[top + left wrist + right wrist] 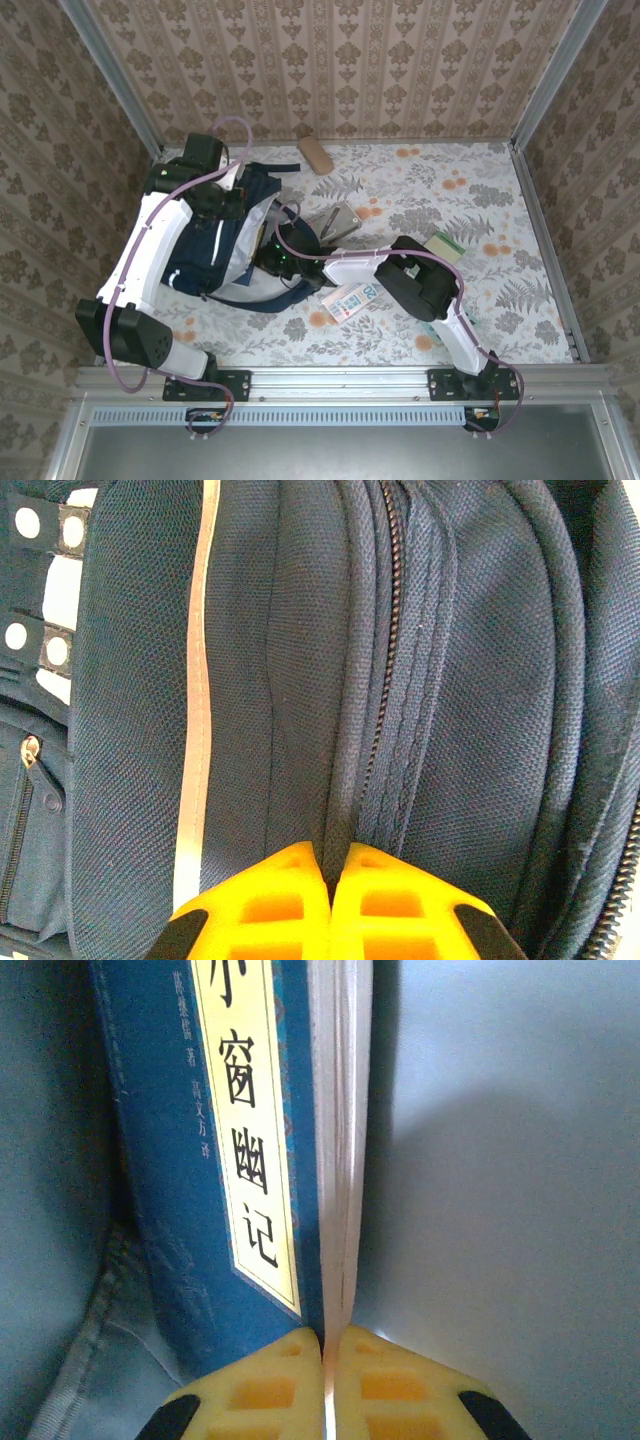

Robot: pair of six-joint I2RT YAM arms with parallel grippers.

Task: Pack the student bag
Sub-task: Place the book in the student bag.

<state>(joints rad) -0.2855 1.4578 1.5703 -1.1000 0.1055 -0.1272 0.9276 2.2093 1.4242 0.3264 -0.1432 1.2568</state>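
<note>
The bag (195, 258) lies left on the worktop (480, 215), the left end effector (332, 880) pinching its far edge, the right end effector (325, 1380) inside it pinching a book (200, 1160).

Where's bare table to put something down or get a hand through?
Free: the back right, between the brown block and the right wall; the right edge beyond the green-edged book; the front strip between the arm bases. Crowded: the middle, where the student bag, grey book, white packet and the right hand, shut on a blue book, bunch up.
</note>
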